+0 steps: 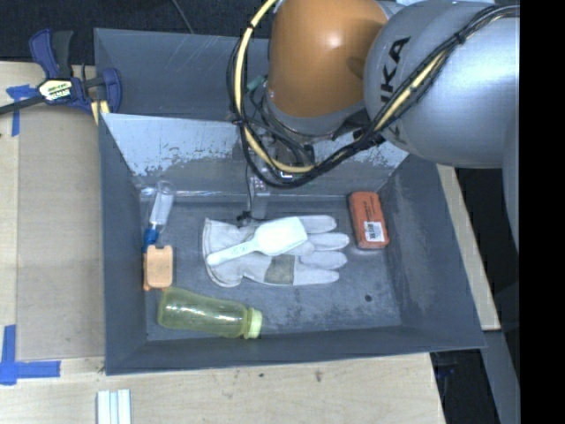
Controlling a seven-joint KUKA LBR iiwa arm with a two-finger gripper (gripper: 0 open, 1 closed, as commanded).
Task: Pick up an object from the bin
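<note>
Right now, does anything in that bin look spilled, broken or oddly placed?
Nothing is spilled or visibly broken. The yellow-green bottle lies on its side, and a white scoop rests across the white glove; it is just loose clutter.

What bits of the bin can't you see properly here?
Camera view: part of the white glove lies hidden under the white scoop.
Camera view: the label on the orange-red block is too small to read.
Camera view: the back wall of the bin is partly hidden by the arm's orange cover.
Camera view: whether the pincer touches the glove is too small to tell.
</note>
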